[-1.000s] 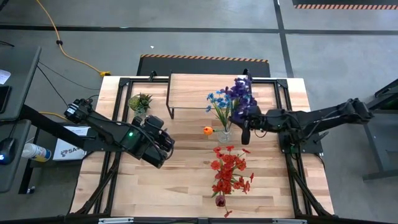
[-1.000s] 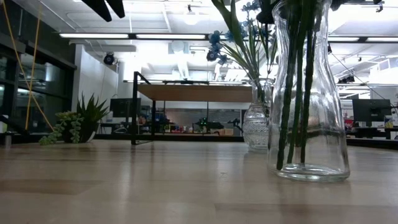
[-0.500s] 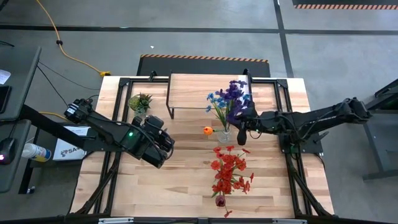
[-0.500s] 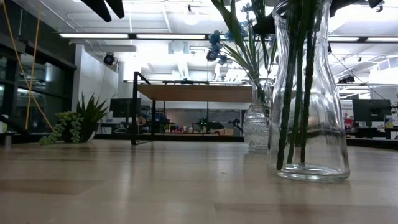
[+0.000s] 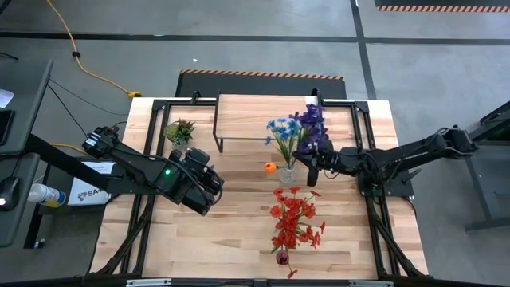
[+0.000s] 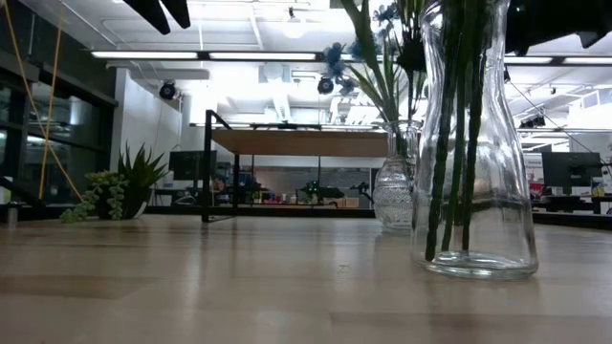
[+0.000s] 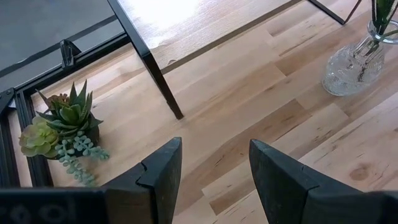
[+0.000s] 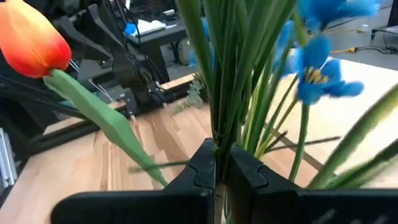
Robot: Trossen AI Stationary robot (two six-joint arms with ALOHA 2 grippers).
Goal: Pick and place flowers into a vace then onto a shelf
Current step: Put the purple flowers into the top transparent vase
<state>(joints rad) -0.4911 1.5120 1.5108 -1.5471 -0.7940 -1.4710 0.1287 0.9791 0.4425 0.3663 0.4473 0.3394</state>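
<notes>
2 glass vases stand on the wooden table. The small cut-glass vase sits near the middle of the table, just in front of the shelf, and holds green stems with blue flowers and an orange tulip leaning out low to one side. The tall clear vase stands nearer the front edge and holds a bunch of red flowers on long green stems.

The right gripper is beside the small vase, its fingers pinched nearly closed on the green stems of the purple flowers, whose blooms rise just beside the blue ones above that vase. The left gripper hovers over the table's left half with its fingers partly open and nothing between them.

The shelf is a light-wood board on thin black legs at the table's far edge. A small green spiky plant sits beside its left end.

No writing is legible on the vases or shelf.
</notes>
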